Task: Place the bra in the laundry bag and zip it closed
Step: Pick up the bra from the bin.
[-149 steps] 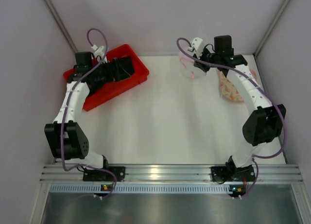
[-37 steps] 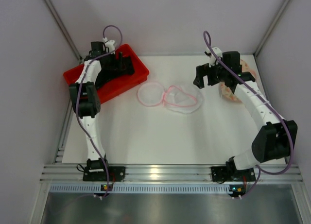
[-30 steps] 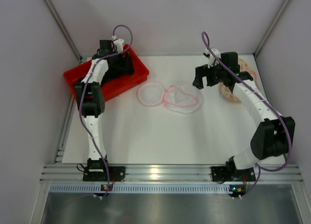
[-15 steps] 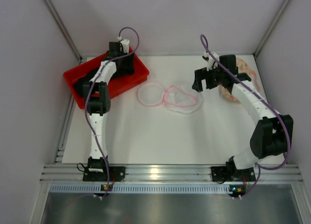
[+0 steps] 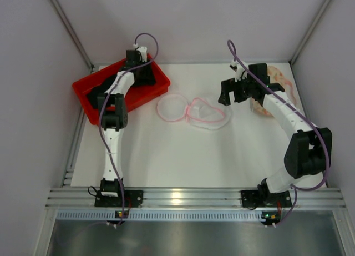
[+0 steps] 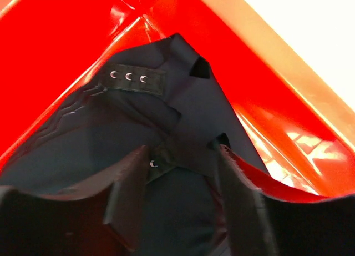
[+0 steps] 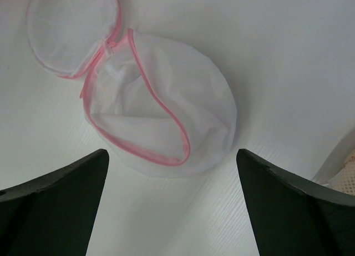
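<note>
Black fabric first: we note the bra [image 6: 138, 134] lying crumpled in the corner of the red bin [image 5: 158, 84], its hook-and-eye strip turned up and its folds banked against the bin's walls. The left claw [image 6: 180, 161] hangs right over it with the fingers parted to either side of a fold, gripping nothing; we read that stance as lined up for a pinch on the raised middle, where the cloth bunches. Whether the fingertips touch the fabric we cannot tell. The laundry bag [image 7: 166, 100] rests mid-tabletop [image 5: 183, 156], close beside the bin, unzipped, with its round flap [image 7: 66, 28] thrown over to one side so the pink-edged mouth gapes upward. That looks laid out on purpose to receive the garment. The right claw [image 7: 172, 156] hovers by the bag's far right edge, spread wide and empty, placed, we judge, to steady the mouth once the bra arrives. A peach patterned piece [image 5: 279, 77] sits at the far right, partly under that arm. Nothing is bagged yet; zipping is far off.
</note>
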